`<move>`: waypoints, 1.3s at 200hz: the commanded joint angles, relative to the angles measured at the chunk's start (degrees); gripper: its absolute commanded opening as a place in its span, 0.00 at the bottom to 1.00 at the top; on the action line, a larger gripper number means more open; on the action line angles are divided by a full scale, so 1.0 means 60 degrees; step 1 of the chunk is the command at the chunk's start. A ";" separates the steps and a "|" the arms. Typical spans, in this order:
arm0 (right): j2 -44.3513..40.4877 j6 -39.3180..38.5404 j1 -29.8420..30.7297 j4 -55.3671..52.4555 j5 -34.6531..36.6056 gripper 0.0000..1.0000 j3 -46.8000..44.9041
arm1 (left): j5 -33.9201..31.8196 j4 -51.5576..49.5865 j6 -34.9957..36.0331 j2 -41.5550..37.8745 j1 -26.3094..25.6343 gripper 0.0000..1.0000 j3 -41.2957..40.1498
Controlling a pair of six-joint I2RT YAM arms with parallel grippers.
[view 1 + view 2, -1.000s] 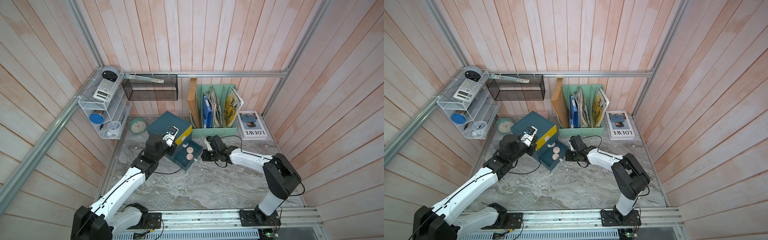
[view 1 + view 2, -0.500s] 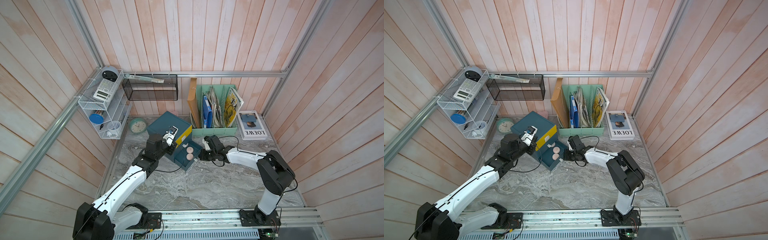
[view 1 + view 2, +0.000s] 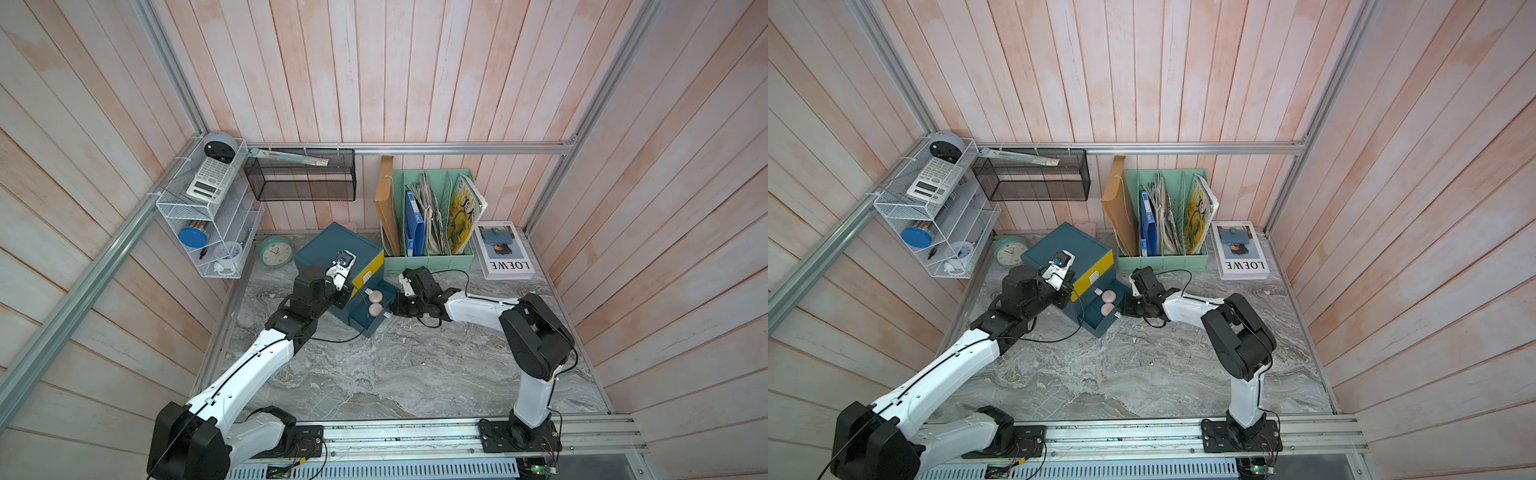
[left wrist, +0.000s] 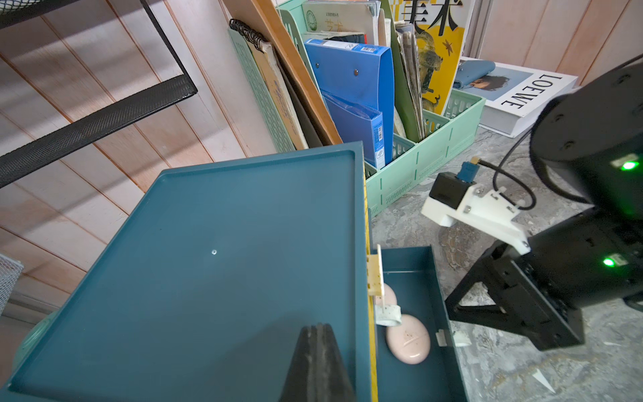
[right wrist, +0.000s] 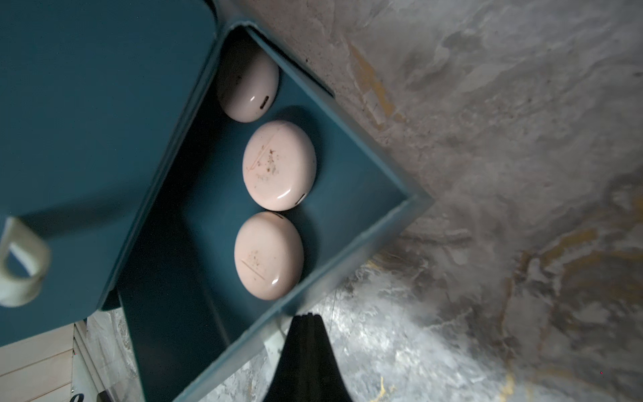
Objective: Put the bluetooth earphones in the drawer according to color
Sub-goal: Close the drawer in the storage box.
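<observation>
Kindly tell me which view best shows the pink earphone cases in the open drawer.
The right wrist view: all three pink earphone cases show close up. Both top views show two; the left wrist view, one and a sliver.

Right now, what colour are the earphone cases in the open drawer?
Pale pink cases, clearest in the right wrist view.

Marble tabletop (image 3: 415, 365), teal drawer chest (image 3: 328, 249), mint file rack (image 3: 428, 262), book (image 3: 505, 253), clock (image 3: 275, 251)

You see only part of the third pink case (image 5: 247, 91), the rest hidden under the chest (image 5: 87, 104); both top views hide it entirely.
</observation>
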 commanded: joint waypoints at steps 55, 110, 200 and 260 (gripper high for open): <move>0.0759 0.0672 -0.0008 0.1145 -0.0480 0.00 0.0800 | -0.0008 -0.0433 0.0024 0.0165 0.0054 0.00 0.0180; 0.1351 0.1263 -0.0003 0.1942 -0.0758 0.00 0.1179 | 0.0037 -0.0487 0.0067 0.0170 0.0054 0.00 0.0213; 0.1972 0.1648 -0.0011 0.2638 -0.1102 0.00 0.1665 | 0.0095 -0.0537 0.0067 0.0169 0.0054 0.00 0.0209; 0.1133 0.1088 -0.0260 0.2347 -0.0987 0.00 0.1050 | 0.0012 -0.0340 -0.0100 -0.0069 0.0054 0.00 0.0191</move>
